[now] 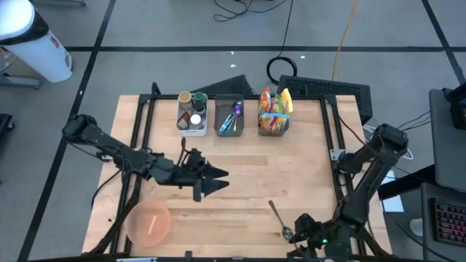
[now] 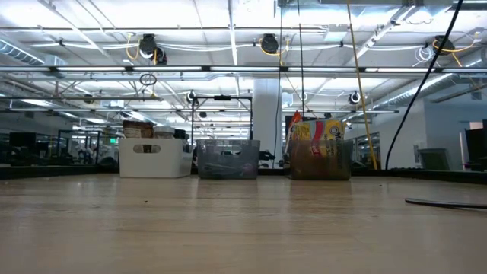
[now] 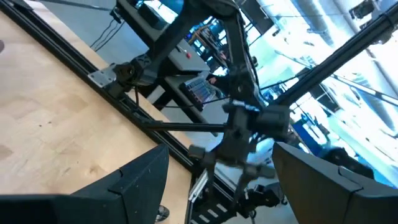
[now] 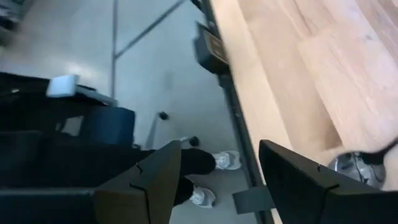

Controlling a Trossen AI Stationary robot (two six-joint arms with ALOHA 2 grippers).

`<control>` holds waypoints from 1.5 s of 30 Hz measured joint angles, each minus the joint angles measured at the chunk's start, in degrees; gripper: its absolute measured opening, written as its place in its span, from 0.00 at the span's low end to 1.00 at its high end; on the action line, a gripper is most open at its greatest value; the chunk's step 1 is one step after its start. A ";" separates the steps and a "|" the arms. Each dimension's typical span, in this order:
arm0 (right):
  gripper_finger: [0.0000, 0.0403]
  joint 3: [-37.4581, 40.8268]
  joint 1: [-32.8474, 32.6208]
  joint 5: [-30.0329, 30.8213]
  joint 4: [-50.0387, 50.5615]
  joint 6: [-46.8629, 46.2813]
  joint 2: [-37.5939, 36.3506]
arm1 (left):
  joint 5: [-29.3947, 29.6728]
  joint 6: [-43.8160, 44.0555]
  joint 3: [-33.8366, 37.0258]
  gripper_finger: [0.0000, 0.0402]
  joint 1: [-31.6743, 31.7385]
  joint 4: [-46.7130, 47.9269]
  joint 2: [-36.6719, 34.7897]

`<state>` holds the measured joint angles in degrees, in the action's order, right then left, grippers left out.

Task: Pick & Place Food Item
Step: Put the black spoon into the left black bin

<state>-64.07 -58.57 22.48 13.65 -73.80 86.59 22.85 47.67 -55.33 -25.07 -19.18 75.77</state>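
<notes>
Food packets (image 1: 274,109) sit in the rightmost bin at the bench's (image 1: 291,167) far edge. Left claw (image 1: 222,178) wide, empty, mid-bench. Right claw (image 1: 295,227) parted, empty, near edge by spoon (image 1: 278,217).

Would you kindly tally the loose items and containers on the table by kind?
Bins along the far edge: 3 (white bin, grey bin, snack bin)
Pink plate: 1
Spoon: 1
Total: 5
</notes>
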 joint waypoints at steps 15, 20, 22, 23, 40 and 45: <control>0.52 0.11 0.81 -7.67 9.11 -28.19 10.34 | 2.61 0.65 0.00 0.74 -1.93 0.18 0.00; 0.52 0.11 0.70 -7.72 9.94 -31.96 10.37 | 3.21 0.51 0.00 0.74 -2.02 1.12 0.00; 0.52 0.68 0.70 -7.75 9.27 -32.14 10.33 | 3.25 0.50 0.00 0.74 -2.02 1.48 0.00; 0.52 1.27 0.71 -7.76 8.72 -32.76 10.33 | 3.25 0.51 0.00 0.74 -2.06 1.51 0.00; 0.52 16.40 0.72 -5.95 -15.22 -39.58 10.31 | 3.25 0.75 0.00 0.74 -2.04 1.55 0.00; 0.48 18.32 0.70 -5.70 -17.33 -41.70 10.13 | 3.28 0.86 0.00 0.74 -2.04 1.57 0.00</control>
<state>-45.75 -57.87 16.78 -3.68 -115.50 96.73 26.13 48.53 -55.33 -27.11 -17.61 75.77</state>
